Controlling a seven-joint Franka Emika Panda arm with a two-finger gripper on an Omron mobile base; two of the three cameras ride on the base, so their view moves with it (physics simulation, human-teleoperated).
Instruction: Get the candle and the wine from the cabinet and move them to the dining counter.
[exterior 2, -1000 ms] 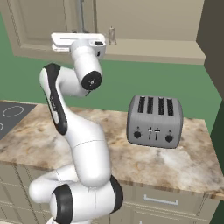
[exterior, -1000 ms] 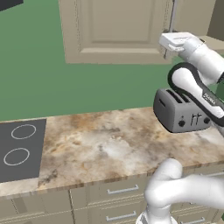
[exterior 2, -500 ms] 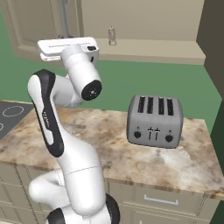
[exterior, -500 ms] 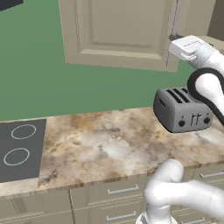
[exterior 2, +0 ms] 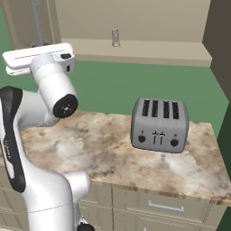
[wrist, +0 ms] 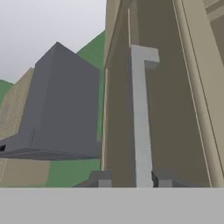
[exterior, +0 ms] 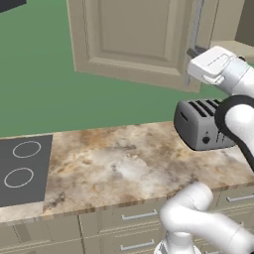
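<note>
The cabinet [exterior 2: 135, 18] stands open, and the small pale candle [exterior 2: 115, 37] sits upright on its shelf. The wine is out of view, and so is the dining counter. The cabinet door [exterior: 134, 39] is swung out, with its thin grey bar handle [wrist: 141, 118] along its edge. My gripper [wrist: 131, 179] straddles the lower end of that handle. Its fingertips [wrist: 100, 178] stand a little wider than the bar, with a gap on the left side. From the base views my gripper [exterior: 194, 52] is at the handle [exterior: 197, 25], well left of the candle.
A grey four-slot toaster [exterior 2: 159, 124] stands on the marbled worktop [exterior: 119, 168], below my hand. A black cooktop [exterior: 20, 168] lies at the worktop's left end. A dark grey range hood [wrist: 65, 109] hangs beside the door. Beige drawers [exterior: 134, 216] run under the worktop.
The cabinet door has swung further open with my hand at its handle. The hand has moved away from the cabinet opening and slightly down. The shelf with the candle shows more fully.
</note>
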